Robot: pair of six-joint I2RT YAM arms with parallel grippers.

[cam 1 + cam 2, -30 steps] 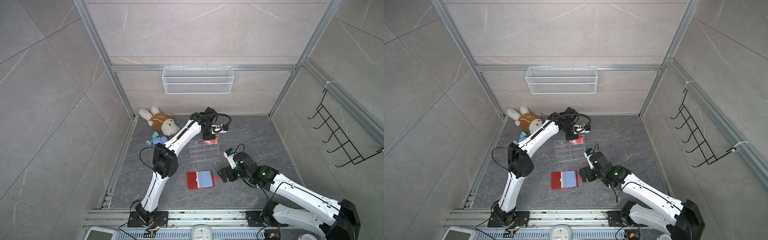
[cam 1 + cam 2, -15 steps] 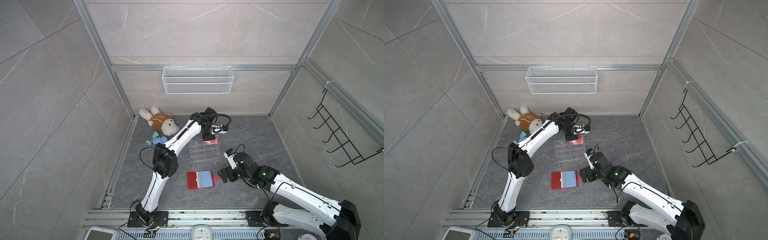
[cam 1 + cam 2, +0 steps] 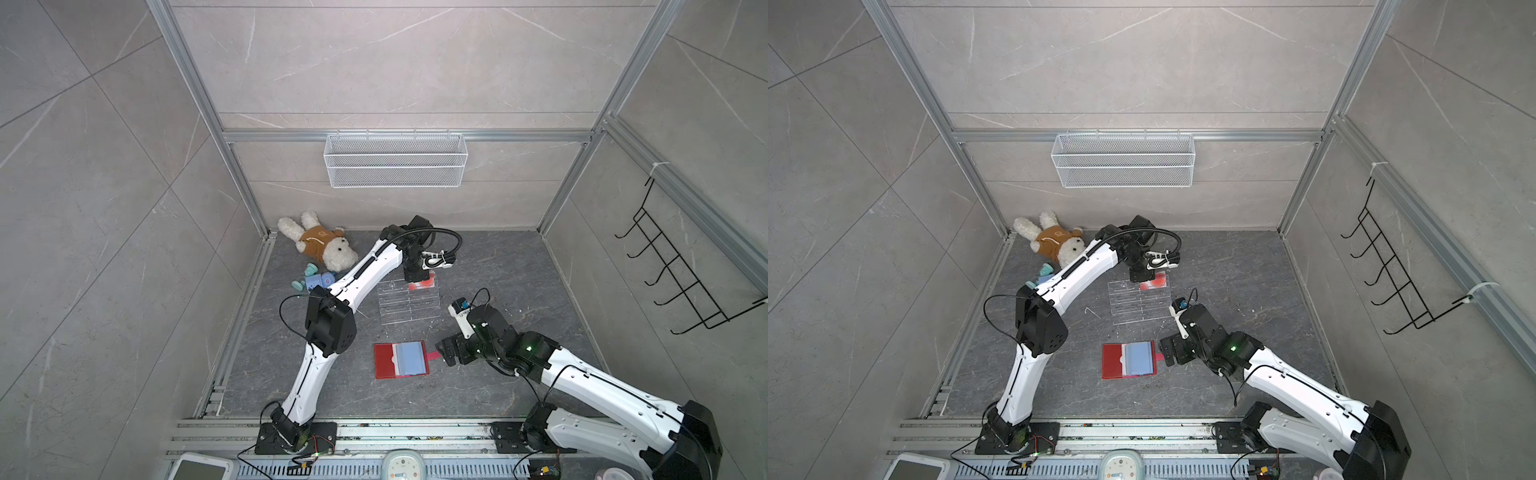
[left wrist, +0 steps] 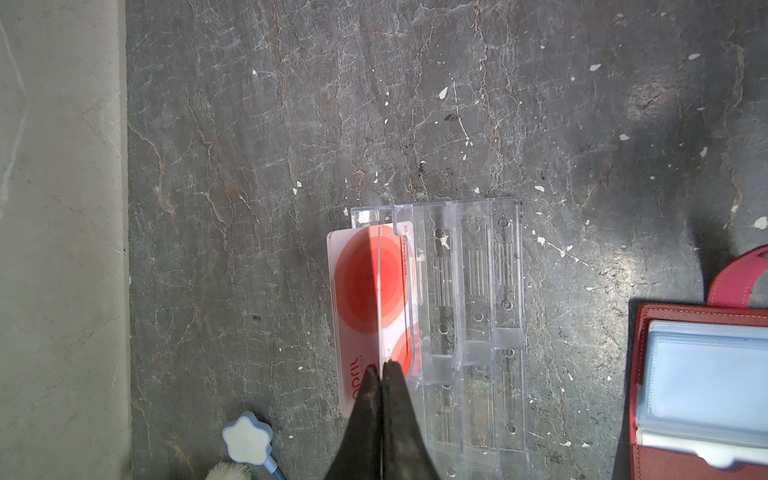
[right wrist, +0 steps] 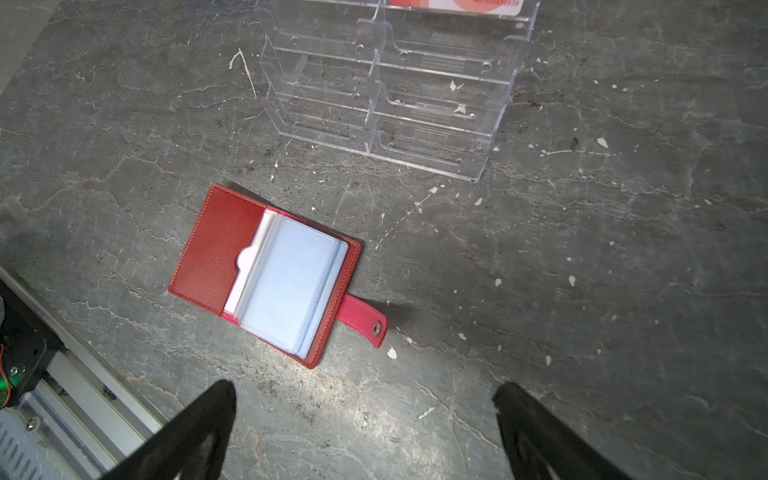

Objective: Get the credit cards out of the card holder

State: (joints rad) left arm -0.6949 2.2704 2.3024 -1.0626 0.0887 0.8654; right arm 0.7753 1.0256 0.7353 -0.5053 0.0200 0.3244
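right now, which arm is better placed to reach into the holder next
Right. The right fingers are open and sit just beside the open holder, facing it. The left fingers are shut on a card over at the stand, farther off.

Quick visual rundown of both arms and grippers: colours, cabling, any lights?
Left arm and right arm: white shells, black joint housings, black bases. Left gripper and right gripper: black tapered fingers. A thick black cable loops at the left wrist; thin black wires trail along both arms. A green light glows on the right arm.
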